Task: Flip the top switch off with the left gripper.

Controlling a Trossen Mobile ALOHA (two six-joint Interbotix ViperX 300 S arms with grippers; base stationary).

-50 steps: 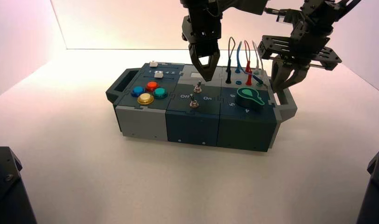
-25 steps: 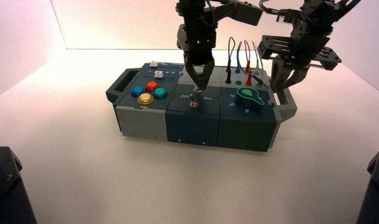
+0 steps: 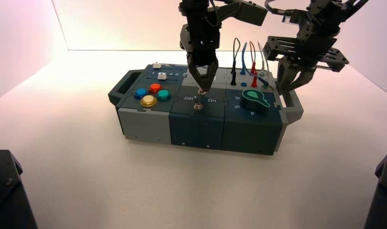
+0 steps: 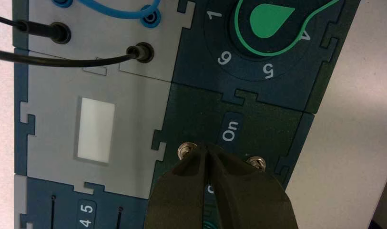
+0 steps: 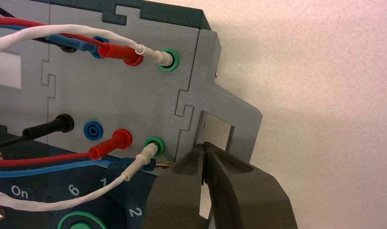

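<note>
The top switch point(image 3: 200, 90) is a small silvery toggle on the dark middle panel of the box point(image 3: 148, 125). In the left wrist view it point(image 4: 187, 150) sits nearest the white window. My left gripper point(image 3: 202, 88) points down with its fingers shut, tips point(image 4: 204, 148) right against the switch's side. The "On" label point(image 4: 230, 129) lies beyond the tips, and the fingers cover the other label. The second toggle point(image 4: 256, 162) stands on the tips' other side. My right gripper point(image 3: 288, 88) is shut, tips point(image 5: 204, 145) at the box's right handle point(image 5: 229, 129).
Blue, red, green and yellow buttons point(image 3: 148, 100) sit on the box's left part. A green-marked knob point(image 3: 254, 99) and plugged wires point(image 3: 244, 62) are on its right part. Two dark arm bases point(image 3: 5, 191) stand at the near corners.
My left gripper has come down and a little to the left, from above the display window to the top switch. Over the last half second it barely moved. The right arm has not moved.
</note>
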